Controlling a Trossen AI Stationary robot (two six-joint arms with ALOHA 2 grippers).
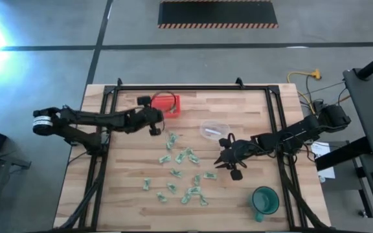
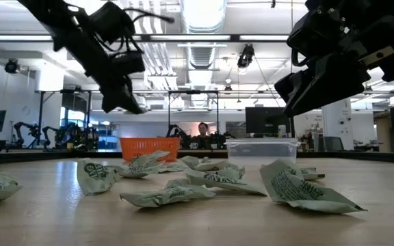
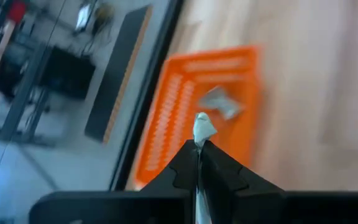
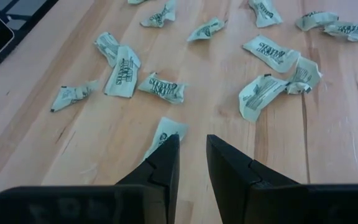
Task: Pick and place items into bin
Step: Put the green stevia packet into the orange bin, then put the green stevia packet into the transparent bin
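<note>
Several small pale green crinkly packets lie scattered on the wooden table's middle, and they also show in the right wrist view. The red-orange bin stands near the far edge, with one packet lying inside it. My left gripper hovers just beside the bin on its near-left side, shut on a packet. My right gripper is open and hangs above the right fringe of the scatter, over a packet, clear of the table in the low view. My left gripper pinches one pale packet between its two shut fingers. Only a crumpled end of the packet sticks out past the fingertips. The packet is lifted clear of the table, above the bin's near side.
A clear plastic tub stands just to the far side of the scatter, between the two grippers. A green cup sits near the table's near right corner. A black frame rail runs along the table's sides and far edge.
</note>
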